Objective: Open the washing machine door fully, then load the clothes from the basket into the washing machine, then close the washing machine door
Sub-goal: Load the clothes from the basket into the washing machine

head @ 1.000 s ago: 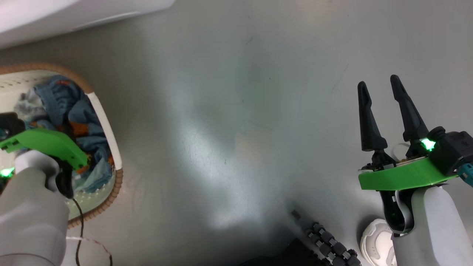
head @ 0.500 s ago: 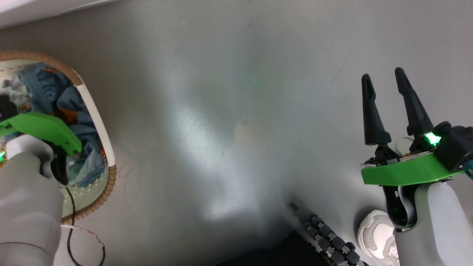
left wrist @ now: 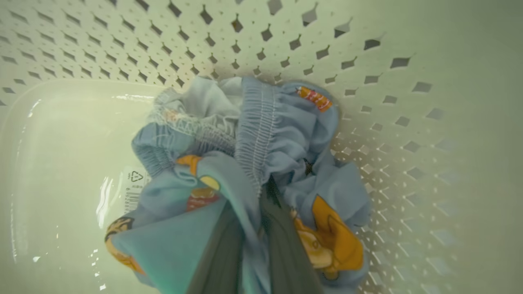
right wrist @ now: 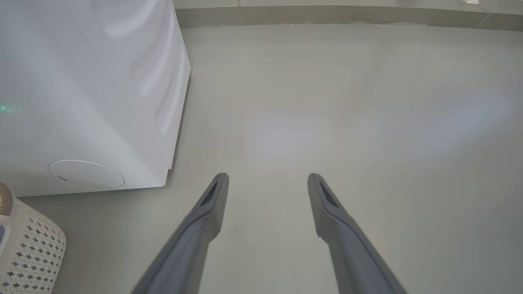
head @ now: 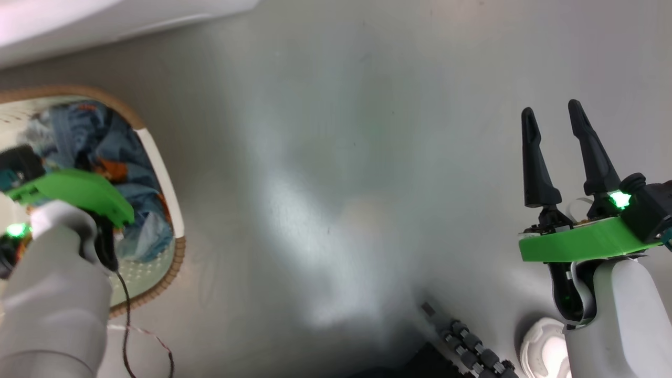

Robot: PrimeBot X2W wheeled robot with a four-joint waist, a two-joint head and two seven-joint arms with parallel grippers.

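Blue stuff looks dicey: pinching just one fold of clothes [head: 123, 155] down in basket [head: 157, 157] at head view's 9 o'clock with left gripper [left wrist: 263, 200], right gripper [head: 551, 110] spread idle at 3, so could shed the rest mid-lift or drag basket along if snagged.

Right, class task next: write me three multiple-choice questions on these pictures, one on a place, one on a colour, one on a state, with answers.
1. Where do the clothes lie?
A) on a chair
B) in the basket
C) on a shelf

2. What is the fabric's main colour?
A) light blue
B) red
C) black

3. On the right gripper, the jaws are:
A) shut on a sock
B) shut on a handle
C) open, holding nothing

Answers: B, perforated basket walls surround the bundle; A, blue cloth with orange prints; C, the jaws stand apart with nothing between them.
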